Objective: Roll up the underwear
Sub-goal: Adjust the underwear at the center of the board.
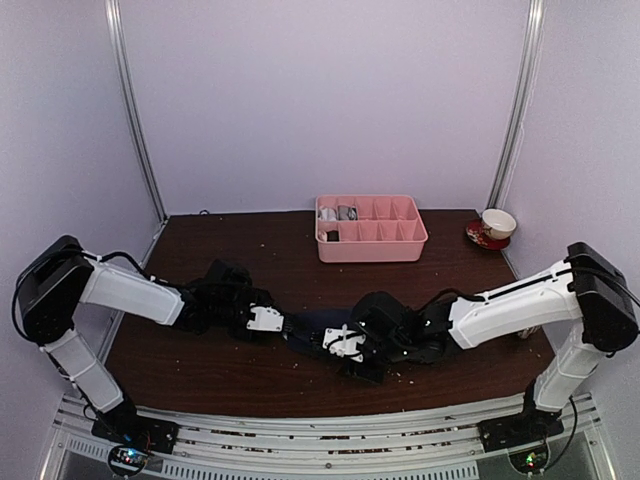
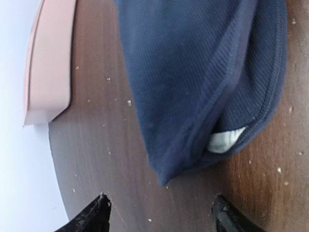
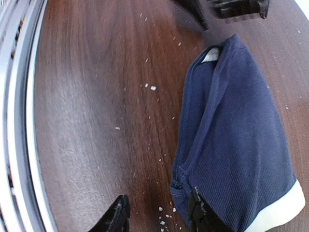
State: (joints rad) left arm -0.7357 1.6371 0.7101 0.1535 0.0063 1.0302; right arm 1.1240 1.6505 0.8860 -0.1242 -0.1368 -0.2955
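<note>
**A:** What is closest to us?

**B:** Two white-and-black arms reach in from the near edge of a dark wooden table (image 1: 200, 365) and meet at its middle.

**A:** And the grippers?

**B:** The left gripper (image 2: 161, 207) has its jaws spread wide and holds nothing. There is bare wood between its tips, which sit just short of the navy underwear (image 2: 203, 72). The right gripper (image 3: 159, 212) is parted too and grips nothing. One fingertip (image 3: 200, 218) is at the cloth's edge.

**A:** Where is the underwear?

**B:** It lies loosely folded on the table between both grippers. Its cream waistband (image 3: 285, 208) shows at the right gripper's end.

**A:** And farther back?

**B:** A pink tray (image 1: 370, 249) has small bundles in its back-left compartments. I can't tell what they are. A cup on a saucer (image 1: 497, 225) stands at the far right.
</note>
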